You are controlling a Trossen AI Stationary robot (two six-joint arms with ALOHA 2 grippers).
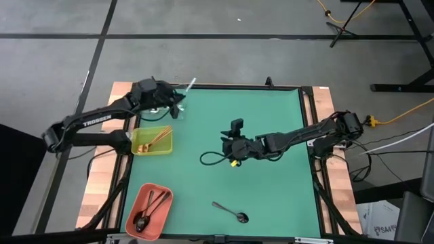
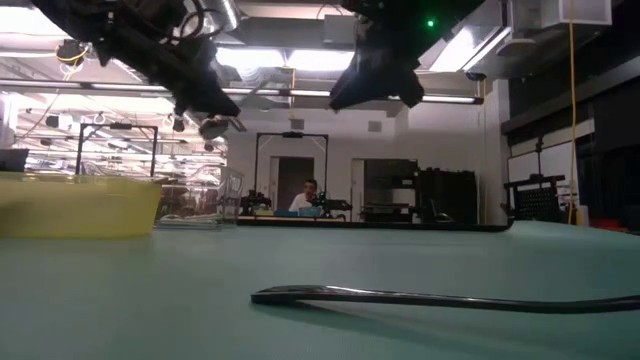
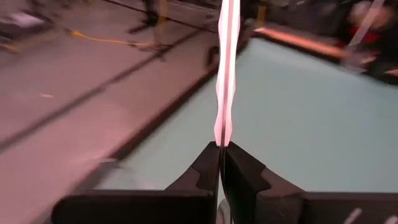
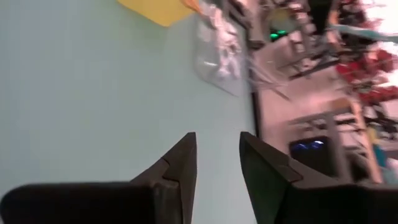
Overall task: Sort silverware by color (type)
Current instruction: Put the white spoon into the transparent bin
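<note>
The left tool pinches a thin white plastic stick at the far left corner of the green tabletop.

Its two dark fingers are squeezed tight on the thin stick, and it sticks up and away from them, over a clear tray. Just beside it, a yellow tray holds copper spoons. Near the front left, a salmon tray holds dark spoons. One more dark spoon lies alone on the tabletop near the front edge. The right tool hangs over the middle, fingers apart, holding nothing.
</note>
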